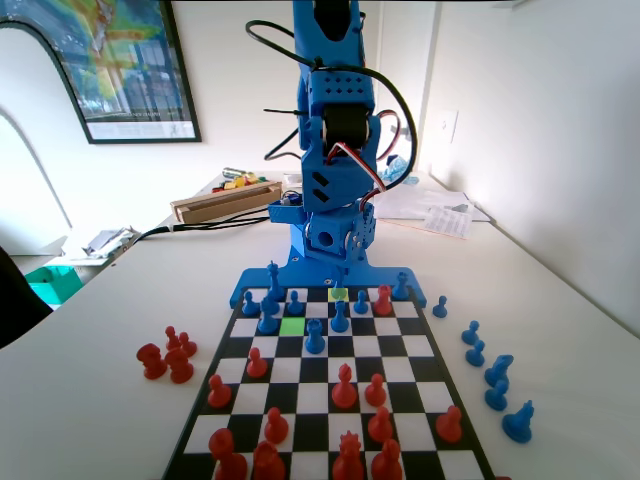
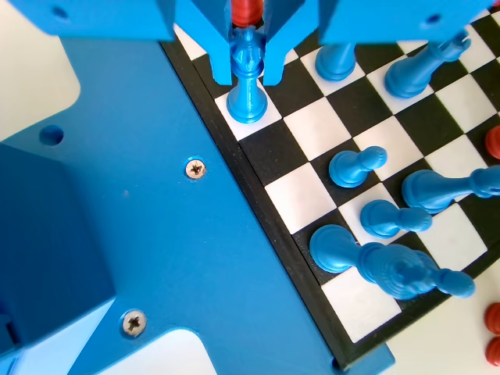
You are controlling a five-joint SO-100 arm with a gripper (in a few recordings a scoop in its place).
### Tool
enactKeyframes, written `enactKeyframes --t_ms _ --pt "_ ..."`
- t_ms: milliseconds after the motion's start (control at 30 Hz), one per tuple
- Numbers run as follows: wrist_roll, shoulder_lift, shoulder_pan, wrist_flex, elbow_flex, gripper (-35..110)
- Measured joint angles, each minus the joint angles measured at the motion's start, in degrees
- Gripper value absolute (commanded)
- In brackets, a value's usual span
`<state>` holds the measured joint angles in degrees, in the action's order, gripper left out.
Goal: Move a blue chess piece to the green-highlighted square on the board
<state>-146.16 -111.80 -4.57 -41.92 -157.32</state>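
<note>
White tabletop and pale walls frame the board (image 1: 330, 400), with a framed poster on the wall whose writing is too small to read. From the wrist view, the blue chess piece (image 2: 247, 86) stands on a white edge-row square, slim, with a ridged, crown-like top. The gripper (image 2: 248, 66) has its jaws closed against that top. From the fixed view, the green-highlighted square (image 1: 292, 325) sits bare among blue pawns, two rows out from the arm.
</note>
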Motion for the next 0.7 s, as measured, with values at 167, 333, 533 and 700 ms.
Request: enactKeyframes --t_ms 167,333,533,700 --pt "0.0 0.0 0.0 0.1 0.0 1" --pt "0.0 0.0 0.0 0.5 0.0 1" --pt "1.0 0.0 0.1 -3.2 1.6 1" --pt "1.8 -0.1 1.4 -9.9 7.3 1"
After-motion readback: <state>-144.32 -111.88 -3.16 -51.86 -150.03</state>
